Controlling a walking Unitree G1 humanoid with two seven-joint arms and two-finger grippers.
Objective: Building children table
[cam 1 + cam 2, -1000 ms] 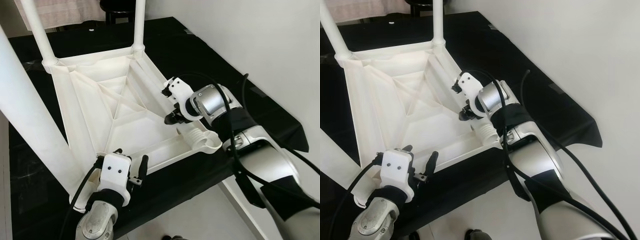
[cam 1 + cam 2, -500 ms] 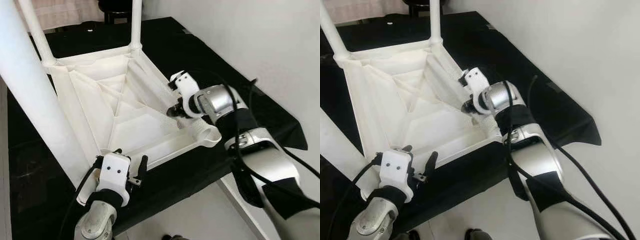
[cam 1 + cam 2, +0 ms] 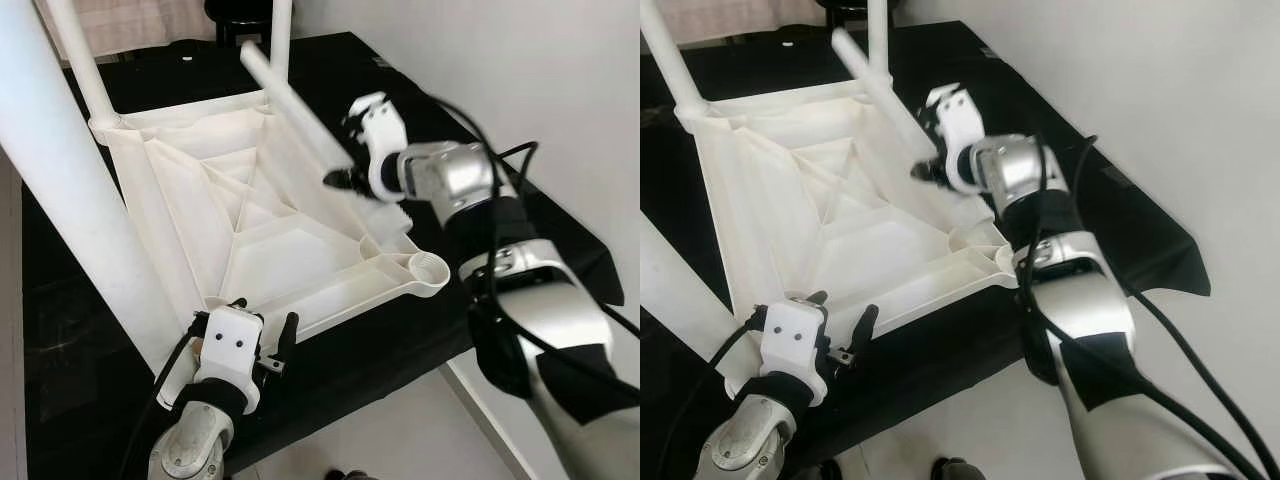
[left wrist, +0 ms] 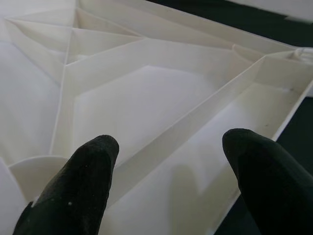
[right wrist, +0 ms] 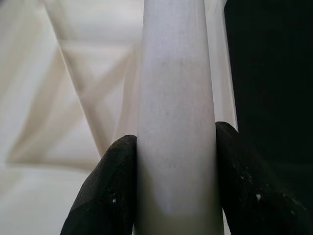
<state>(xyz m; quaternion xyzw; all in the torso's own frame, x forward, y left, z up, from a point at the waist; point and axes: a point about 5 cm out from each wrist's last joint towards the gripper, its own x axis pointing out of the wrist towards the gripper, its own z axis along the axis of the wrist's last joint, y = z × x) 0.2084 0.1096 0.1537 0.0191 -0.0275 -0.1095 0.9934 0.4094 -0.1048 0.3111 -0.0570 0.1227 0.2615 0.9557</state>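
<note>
1. White plastic tabletop [image 3: 250,250], upside down on the black-covered desk [image 3: 400,100], ribbed underside facing up; it serves as the landmark for all positions below.
2. Three white legs already stand in corner sockets of the tabletop: two at the far corners [image 3: 85,70] [image 3: 280,30] and one at the near corner on the robot's left [image 3: 60,190].
3. Empty socket [image 3: 430,268]: the open round collar at the near corner of the tabletop on the robot's right, not yet carrying a leg.
4. Loose leg [image 3: 295,105]: a white tube held above the right edge of the tabletop, its long axis slanting from the far side of the tabletop down toward the near right; its threaded lower end [image 3: 385,215] hangs just beyond the empty socket, above the tabletop and not in it.
5. Right tool [image 3: 345,150]: closed on the loose leg, one black finger [image 5: 105,191] pressed to each side of the tube; the leg extends past the tool in both directions.
6. Left tool [image 3: 262,335]: fingers [image 4: 80,188] spread apart and holding nothing, hovering at the near edge of the tabletop beside the near left leg.
7. Judgement: the right arm is the nearer to the empty socket; the coming move likely calls for tipping the leg upright and bringing its threaded end over that socket.
</note>
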